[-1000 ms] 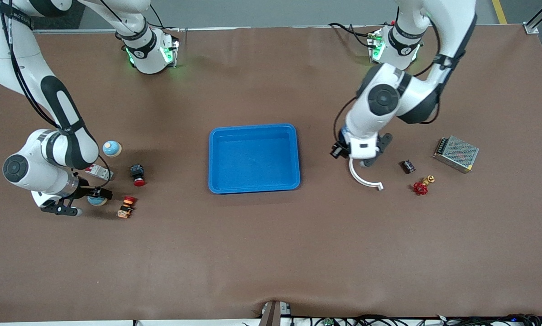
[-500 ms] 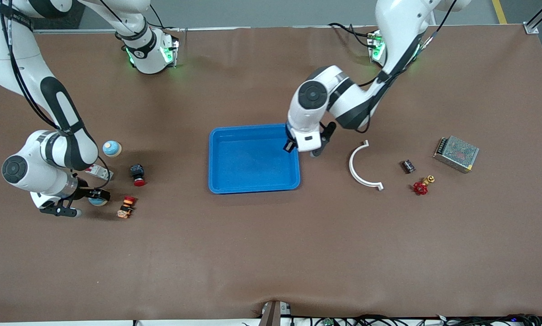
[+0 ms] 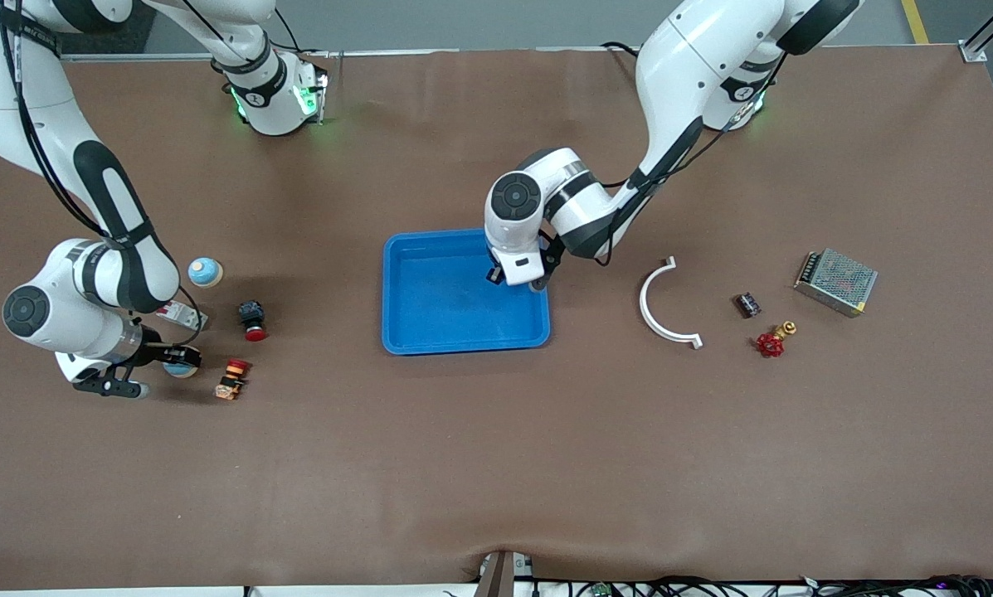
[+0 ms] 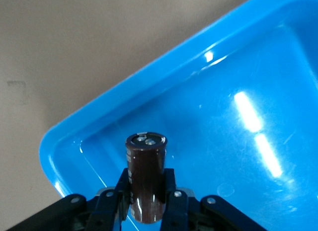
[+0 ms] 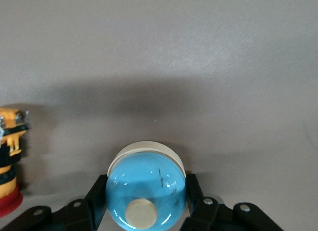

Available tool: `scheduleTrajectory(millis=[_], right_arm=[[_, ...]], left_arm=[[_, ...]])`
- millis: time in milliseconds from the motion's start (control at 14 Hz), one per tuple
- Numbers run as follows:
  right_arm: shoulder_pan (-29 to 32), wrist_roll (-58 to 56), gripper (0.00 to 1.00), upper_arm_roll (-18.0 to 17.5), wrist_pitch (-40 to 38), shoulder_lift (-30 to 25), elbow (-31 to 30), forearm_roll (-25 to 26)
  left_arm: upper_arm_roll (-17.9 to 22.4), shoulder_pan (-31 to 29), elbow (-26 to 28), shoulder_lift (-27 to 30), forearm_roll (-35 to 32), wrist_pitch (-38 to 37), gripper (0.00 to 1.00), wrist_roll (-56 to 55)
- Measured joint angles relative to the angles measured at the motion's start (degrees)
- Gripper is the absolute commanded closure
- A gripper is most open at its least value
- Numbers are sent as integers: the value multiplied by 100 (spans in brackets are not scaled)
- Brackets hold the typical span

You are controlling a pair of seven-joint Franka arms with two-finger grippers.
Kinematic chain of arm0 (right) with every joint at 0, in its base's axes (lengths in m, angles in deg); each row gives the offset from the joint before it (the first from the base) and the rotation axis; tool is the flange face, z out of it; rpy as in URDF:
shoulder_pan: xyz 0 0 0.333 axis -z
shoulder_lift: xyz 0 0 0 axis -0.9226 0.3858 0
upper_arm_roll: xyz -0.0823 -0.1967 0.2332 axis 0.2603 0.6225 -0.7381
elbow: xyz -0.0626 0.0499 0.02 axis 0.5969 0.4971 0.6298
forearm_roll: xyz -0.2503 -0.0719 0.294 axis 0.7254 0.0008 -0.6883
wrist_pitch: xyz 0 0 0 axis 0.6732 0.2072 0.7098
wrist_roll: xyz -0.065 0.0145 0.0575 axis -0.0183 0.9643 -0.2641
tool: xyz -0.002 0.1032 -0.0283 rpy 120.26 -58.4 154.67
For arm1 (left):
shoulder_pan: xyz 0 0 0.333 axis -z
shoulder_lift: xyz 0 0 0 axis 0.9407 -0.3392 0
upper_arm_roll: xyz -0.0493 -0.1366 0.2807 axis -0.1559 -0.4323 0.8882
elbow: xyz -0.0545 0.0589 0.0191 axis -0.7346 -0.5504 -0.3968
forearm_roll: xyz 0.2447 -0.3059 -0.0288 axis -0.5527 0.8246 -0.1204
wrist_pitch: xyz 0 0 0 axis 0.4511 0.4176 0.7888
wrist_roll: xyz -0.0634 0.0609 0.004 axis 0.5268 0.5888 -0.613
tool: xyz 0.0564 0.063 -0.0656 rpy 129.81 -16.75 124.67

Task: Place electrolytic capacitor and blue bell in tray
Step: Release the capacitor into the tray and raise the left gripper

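In the front view the left end effector [image 3: 523, 280] was mostly masked by its own wrist, and the capacitor it carried could not be made out there; only the left wrist view showed the dark brown electrolytic capacitor [image 4: 145, 176] pinched between the two black fingers [image 4: 110, 205]. Its long axis ran along the fingers, the terminal end facing away from the wrist, while its base was visible just inside the picture's edge. It hung over the blue tray [image 3: 397, 288], above the corner near the left arm's base. The right end effector [image 3: 179, 358] sat low at the right arm's end of the desk [image 3: 496, 464], largely covered by the arm, so the front view gave just a sliver of blue there. The right wrist view showed it clamped on the blue bell [image 5: 145, 190], a blue dome with a cream button on top and a pale rim showing past it; whether the bell rested on the desk or was just clear of it could not be told. A second blue bell [image 3: 205, 271] stood farther from the front camera, and a yellow and red push-button switch [image 3: 232, 378] lay just beside the clamped one.
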Motion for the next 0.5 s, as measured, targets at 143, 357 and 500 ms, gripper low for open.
scheduleTrajectory(millis=[143, 357, 500], right_arm=[[-46, 7, 100, -60, -423, -53, 164, -3], [-224, 59, 100, -213, -1356, -331, 539, -8], [-448, 127, 100, -255, -1762, -565, 657, -11]], left_arm=[[1, 15, -6, -43, -5, -1, 0, 0], [9, 15, -29, -50, -128, -3, 0, 0], [15, -2, -116, -24, -283, -27, 0, 0]])
